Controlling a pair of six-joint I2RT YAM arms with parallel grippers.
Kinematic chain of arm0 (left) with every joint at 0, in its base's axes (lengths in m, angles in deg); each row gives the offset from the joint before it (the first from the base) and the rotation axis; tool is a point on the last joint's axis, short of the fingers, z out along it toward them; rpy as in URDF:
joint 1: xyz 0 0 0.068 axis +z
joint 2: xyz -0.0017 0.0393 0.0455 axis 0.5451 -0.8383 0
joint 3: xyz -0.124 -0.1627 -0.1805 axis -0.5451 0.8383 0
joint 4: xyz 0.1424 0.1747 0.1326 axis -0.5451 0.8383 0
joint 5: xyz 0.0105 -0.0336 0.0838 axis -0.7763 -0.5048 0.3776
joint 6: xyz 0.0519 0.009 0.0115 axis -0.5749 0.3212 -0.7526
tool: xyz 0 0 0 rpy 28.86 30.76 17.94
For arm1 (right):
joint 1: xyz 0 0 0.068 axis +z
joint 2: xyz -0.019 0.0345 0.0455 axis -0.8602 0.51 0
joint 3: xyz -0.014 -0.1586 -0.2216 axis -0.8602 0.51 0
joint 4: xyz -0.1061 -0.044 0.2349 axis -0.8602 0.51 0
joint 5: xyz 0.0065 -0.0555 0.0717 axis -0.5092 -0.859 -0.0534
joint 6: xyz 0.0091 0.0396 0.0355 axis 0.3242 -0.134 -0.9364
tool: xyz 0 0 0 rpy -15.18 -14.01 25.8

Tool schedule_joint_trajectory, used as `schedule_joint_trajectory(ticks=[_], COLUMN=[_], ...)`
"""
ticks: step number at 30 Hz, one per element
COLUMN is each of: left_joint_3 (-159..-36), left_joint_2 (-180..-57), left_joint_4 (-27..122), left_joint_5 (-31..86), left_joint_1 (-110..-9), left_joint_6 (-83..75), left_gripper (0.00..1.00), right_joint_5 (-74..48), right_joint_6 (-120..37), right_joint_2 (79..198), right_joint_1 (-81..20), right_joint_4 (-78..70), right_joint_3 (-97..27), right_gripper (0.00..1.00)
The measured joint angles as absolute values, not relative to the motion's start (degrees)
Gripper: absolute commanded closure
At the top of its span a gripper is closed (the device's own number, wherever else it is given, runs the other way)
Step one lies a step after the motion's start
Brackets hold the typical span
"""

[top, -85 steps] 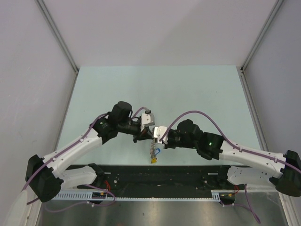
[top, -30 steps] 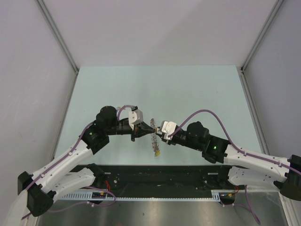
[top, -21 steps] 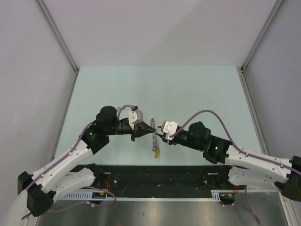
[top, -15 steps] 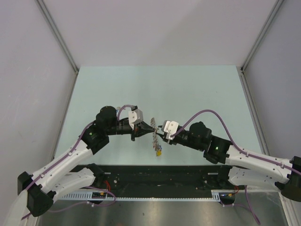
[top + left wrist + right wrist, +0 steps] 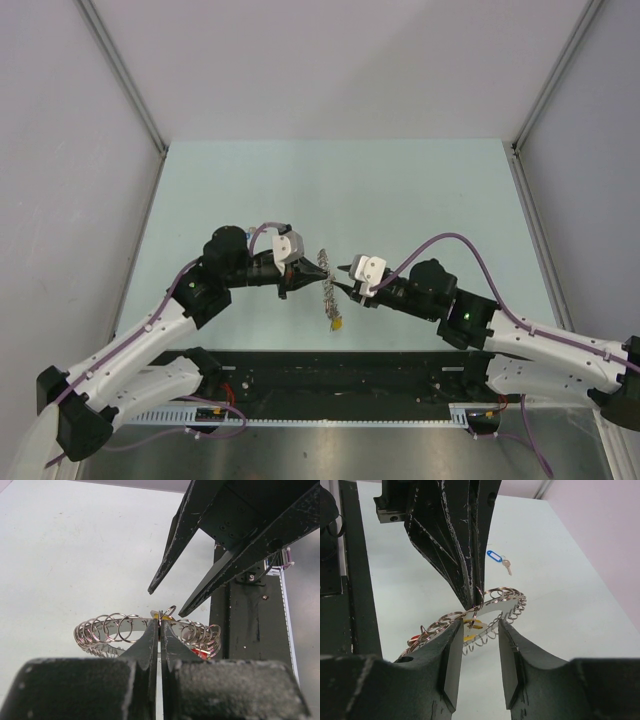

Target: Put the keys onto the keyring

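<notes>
We see the pale green bench (image 5: 400, 190) spread wide under both arms. The left arm (image 5: 165, 318) and the right arm (image 5: 545, 338) reach in from either side, and their tips meet near the middle, close to the near edge. Between them is the keyring (image 5: 502, 602), a round band fringed with many small wire rings (image 5: 107, 627). In the top view it shows edge-on as a thin glinting line. The left jaws are pressed together on the band's rim, their two fingers (image 5: 150, 640) closing on it from the near side in the left wrist view. The right jaws stand apart and face the left ones across the ring. Their fingertips (image 5: 181, 613) are just beside the rim by one small loop, and we cannot tell whether they touch it. The keyring is held clear of the bench. A blue-tagged key (image 5: 496, 558) lies flat on the bench, well apart from the ring. A yellow tag (image 5: 472, 625) sits on the ring away from the pinch, and a red tag (image 5: 414, 639) sits further round the band.
</notes>
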State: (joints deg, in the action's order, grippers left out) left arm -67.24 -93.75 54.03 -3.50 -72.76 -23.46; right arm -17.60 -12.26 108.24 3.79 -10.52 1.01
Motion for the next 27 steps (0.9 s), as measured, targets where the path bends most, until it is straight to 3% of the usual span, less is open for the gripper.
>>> schedule_joint_trajectory(ticks=[5, 13, 19, 23, 25, 27], left_joint_3=[-67.2, -67.1, -67.1, -66.4, -66.0, -65.9], left_joint_2=[-93.6, -93.4, -93.4, -93.1, -92.8, -92.7], left_joint_4=[54.0, 54.1, 54.3, 54.2, 54.2, 54.0], left_joint_5=[-3.5, -3.5, -3.5, -3.4, -3.2, -3.0], left_joint_1=[-72.8, -72.8, -72.7, -72.7, -72.7, -72.7], left_joint_6=[-23.4, -23.4, -23.4, -23.3, -23.0, -22.7], left_gripper=[1.00, 1.00, 0.99, 0.99, 1.00, 0.88], right_joint_5=[-17.2, -16.6, -16.6, -16.5, -16.4, -16.3], right_joint_6=[-12.3, -12.3, -12.2, -12.1, -12.1, -12.0], right_joint_2=[109.0, 110.4, 111.4, 111.8, 112.0, 112.0], right_joint_1=[3.8, 3.8, 3.8, 3.8, 3.8, 3.8], right_joint_4=[-10.7, -12.3, -13.1, -13.2, -13.0, -13.0], right_joint_3=[1.0, 1.0, 1.0, 1.0, 1.0, 1.0], right_gripper=[0.71, 0.72, 0.85, 1.00, 1.00, 1.00])
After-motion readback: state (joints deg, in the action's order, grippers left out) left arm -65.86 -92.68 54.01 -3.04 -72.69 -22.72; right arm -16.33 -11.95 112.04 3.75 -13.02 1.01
